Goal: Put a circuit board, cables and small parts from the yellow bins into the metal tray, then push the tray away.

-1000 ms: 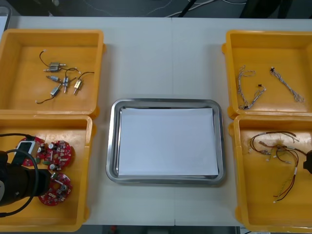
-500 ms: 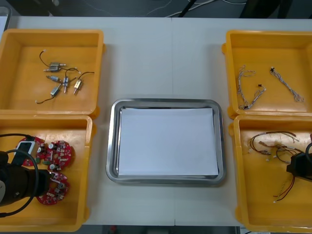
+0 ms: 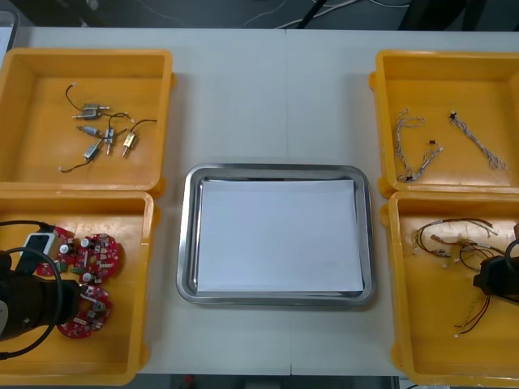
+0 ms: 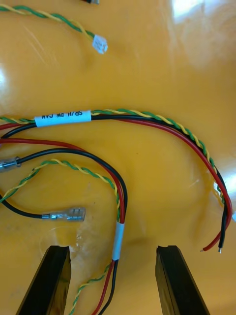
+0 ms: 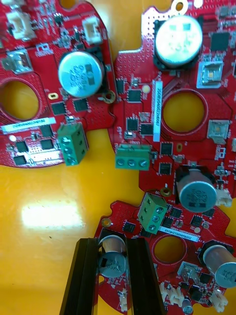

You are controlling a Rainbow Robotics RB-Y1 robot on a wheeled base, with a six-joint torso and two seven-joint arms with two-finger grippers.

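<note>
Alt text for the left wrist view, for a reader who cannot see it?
The left gripper pinches a silver cylinder on a red circuit board between its fingers. A second board and a third board lie side by side beyond the fingers, on the yellow bin floor.

Four yellow bins (image 3: 40, 81) stand on the table, two at each side. Between them is one metal tray (image 3: 188, 235), holding one white sheet (image 3: 280, 235). There are three round red circuit boards (image 3: 99, 253) and what look like five small metal parts (image 3: 91, 108). At least two twisted blue and white cables (image 3: 478, 139) show. The red, black and yellow-green cables (image 4: 63, 118) lie tangled, so their number cannot be told.
</note>
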